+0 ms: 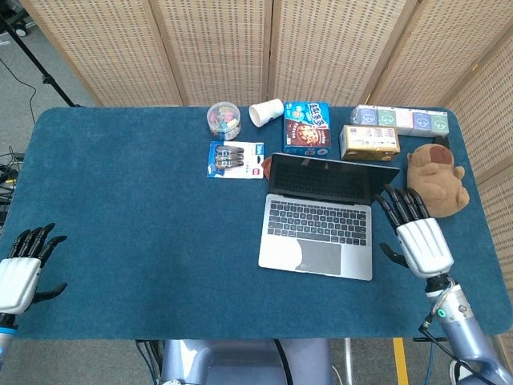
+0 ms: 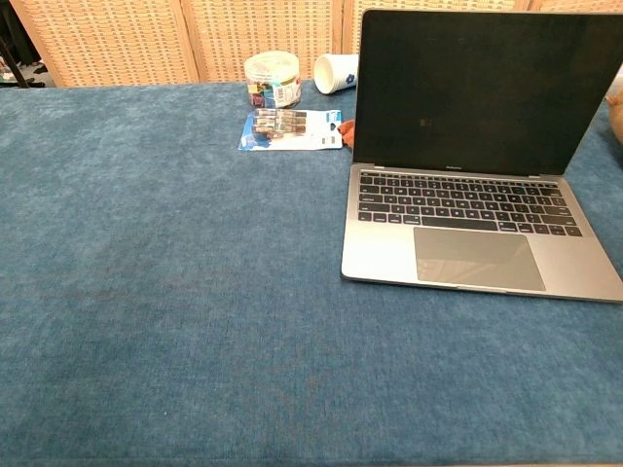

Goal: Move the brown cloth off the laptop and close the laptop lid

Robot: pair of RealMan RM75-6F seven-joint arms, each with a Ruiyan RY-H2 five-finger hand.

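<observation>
Laptop [image 1: 321,220] sits open on the blue surface [image 1: 136,208], screen dark, lid upright. A sliver of brown cloth [image 1: 265,166] peeks out at its back left corner, beside a blister pack [image 1: 235,158]. No writing on the boxes [image 1: 307,127] behind is readable to me. My right hand [image 1: 415,234] hovers just right of the laptop, fingers spread and empty, near a plush toy [image 1: 435,180]. My left hand [image 1: 20,269] hovers at the near left edge, fingers released. Only the head view shows the hands; the chest view shows the keyboard, a jar [image 2: 272,78] and a cup [image 2: 337,72].
</observation>
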